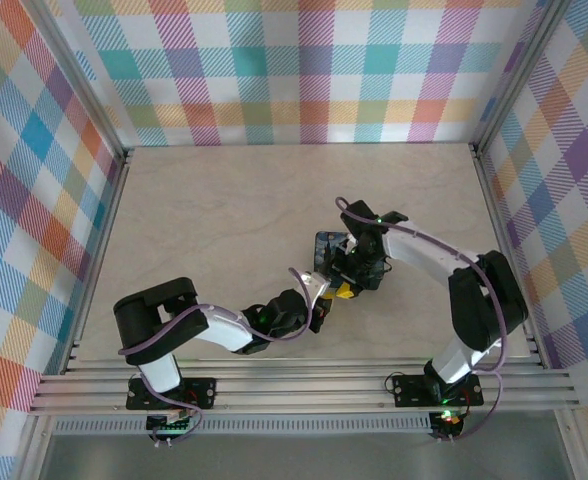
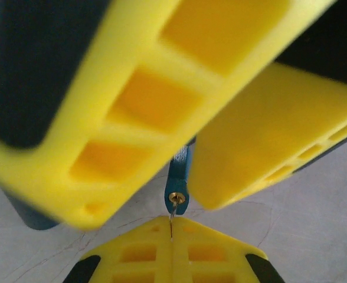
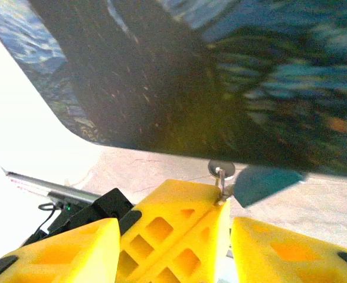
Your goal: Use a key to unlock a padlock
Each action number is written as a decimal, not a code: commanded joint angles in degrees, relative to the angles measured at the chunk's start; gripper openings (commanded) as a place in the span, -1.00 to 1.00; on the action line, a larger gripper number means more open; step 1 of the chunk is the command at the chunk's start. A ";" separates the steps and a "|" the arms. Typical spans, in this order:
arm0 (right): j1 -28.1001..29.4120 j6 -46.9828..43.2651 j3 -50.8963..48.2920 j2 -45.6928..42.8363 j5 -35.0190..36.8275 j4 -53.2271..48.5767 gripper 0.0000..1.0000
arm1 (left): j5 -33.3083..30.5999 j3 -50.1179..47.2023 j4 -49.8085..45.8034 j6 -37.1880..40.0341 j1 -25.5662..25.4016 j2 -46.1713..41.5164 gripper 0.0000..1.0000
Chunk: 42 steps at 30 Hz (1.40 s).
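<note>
The padlock (image 2: 178, 172) is a small, narrow, light-blue block with a round, pale brassy end (image 2: 175, 197). In the left wrist view we see that end facing the left gripper (image 2: 172, 233). The rest of the block runs away from the gripper, and its far part is hidden. The left gripper is closed, its fingertips pressed together on the key (image 2: 173, 212), a thin metal shaft that runs from the fingertips to the centre of the brassy end. The padlock sits beyond the tips of the two yellow fingers (image 2: 262, 135) of the right gripper (image 1: 352, 275), which stand apart; we cannot tell whether either finger touches it. In the top view we find both grippers meeting near the middle of the table (image 1: 224, 210), just on the near side of the dark-blue tin (image 1: 326, 243). We cannot tell whether the padlock rests on the table.
</note>
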 commanded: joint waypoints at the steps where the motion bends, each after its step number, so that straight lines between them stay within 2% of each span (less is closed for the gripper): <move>1: 0.36 3.08 -0.73 -5.48 5.46 -2.46 0.06 | 0.28 -0.15 2.35 -0.97 -0.50 1.68 -1.00; 8: -0.67 9.55 -7.30 -11.14 8.60 2.86 0.07 | 1.88 0.82 1.37 -1.99 -0.47 2.94 -1.00; 17: -1.14 17.67 -17.32 -12.41 6.54 14.26 0.08 | 3.63 1.87 -0.93 -1.15 -0.46 2.82 -1.00; 33: -1.31 16.07 -14.98 -8.95 9.95 12.44 -0.18 | 3.40 3.02 -3.76 0.50 -0.46 1.21 -1.00; 38: -1.24 15.69 -15.67 -9.47 12.04 13.22 -0.18 | 4.28 3.12 -3.02 -1.36 -0.46 0.77 -1.00; 42: -1.03 16.72 -18.45 -12.24 14.82 16.53 -0.09 | 4.96 3.56 -3.15 -1.46 -0.46 0.69 -1.00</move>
